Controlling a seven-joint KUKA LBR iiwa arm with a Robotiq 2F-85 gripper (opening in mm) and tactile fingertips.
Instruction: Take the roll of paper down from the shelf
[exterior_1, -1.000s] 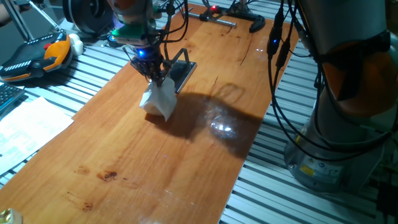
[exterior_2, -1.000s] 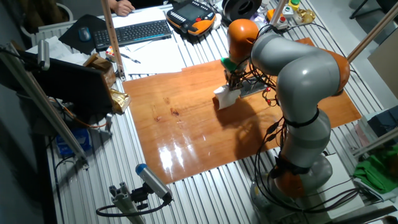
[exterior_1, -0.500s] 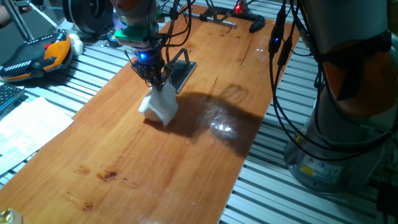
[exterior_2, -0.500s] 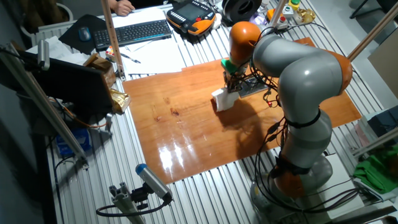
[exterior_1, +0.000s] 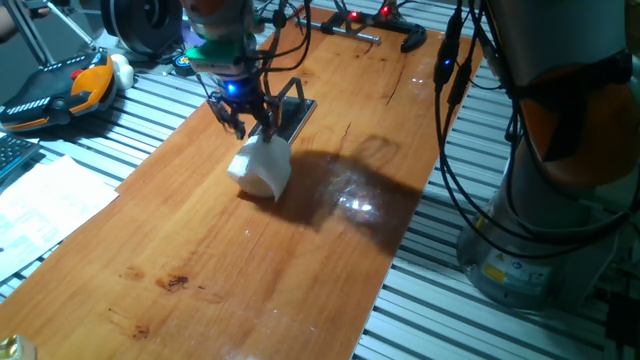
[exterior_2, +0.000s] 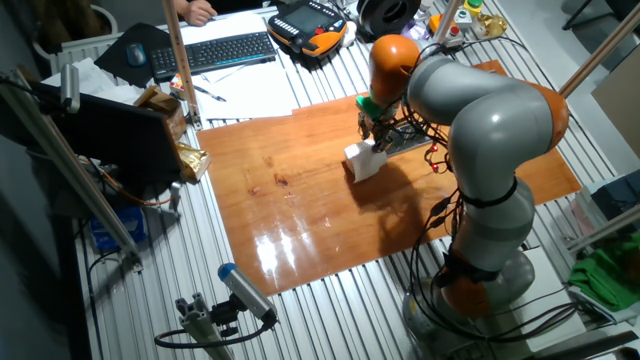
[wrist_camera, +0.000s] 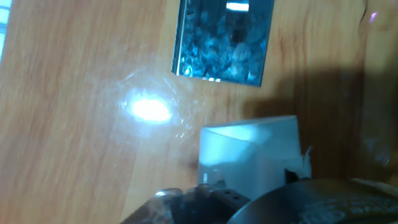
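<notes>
The roll of paper (exterior_1: 260, 170) is white and lies on the wooden table, just in front of the dark grey shelf (exterior_1: 292, 117). My gripper (exterior_1: 248, 124) hovers right above the roll with its fingers spread and nothing between them. In the other fixed view the roll (exterior_2: 365, 162) lies below the gripper (exterior_2: 373, 135), and the shelf (exterior_2: 404, 141) is partly hidden behind the arm. In the hand view the roll (wrist_camera: 249, 155) fills the lower middle and the empty shelf (wrist_camera: 224, 40) lies beyond it.
The wooden table top (exterior_1: 250, 260) rests on a slatted metal bench. A black clamp (exterior_1: 370, 28) lies at the far end. An orange teach pendant (exterior_1: 60, 88) and white paper sheets (exterior_1: 40, 200) lie to the left. The robot base (exterior_1: 560, 200) stands at the right.
The gripper held the roll on the table beside the shelf, then opened and let it go. The roll now rests on the wood and the fingers stand spread above it.
</notes>
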